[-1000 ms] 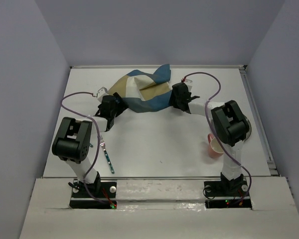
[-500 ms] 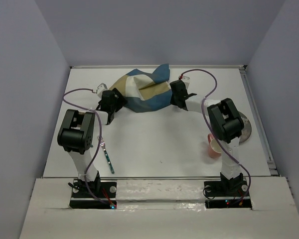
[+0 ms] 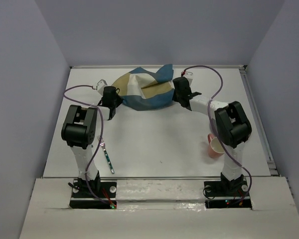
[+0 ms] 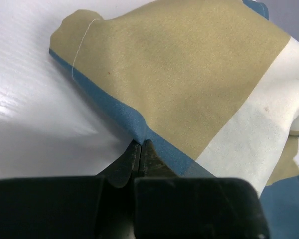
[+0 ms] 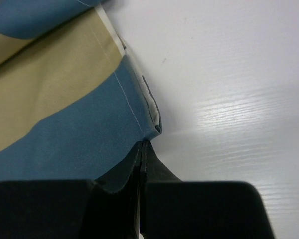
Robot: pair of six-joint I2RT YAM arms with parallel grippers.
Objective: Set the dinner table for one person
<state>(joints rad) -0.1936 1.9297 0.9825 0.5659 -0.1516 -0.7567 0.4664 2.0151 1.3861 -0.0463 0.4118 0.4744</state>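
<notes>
Tabletop (image 3: 154, 144) lies beneath left tool (image 4: 140, 144) and right tool (image 5: 142, 144); each clamps an edge of the mat (image 3: 139, 92).

No readable text, brand, number or sign in any view. The cloth mat (image 3: 139, 93) shows only plain blue, tan and white patches, and the dinner table (image 3: 154, 137) is plain white with no print. The white tab (image 3: 98, 84) on the left arm's cable is too small to tell whether it bears any writing.
</notes>
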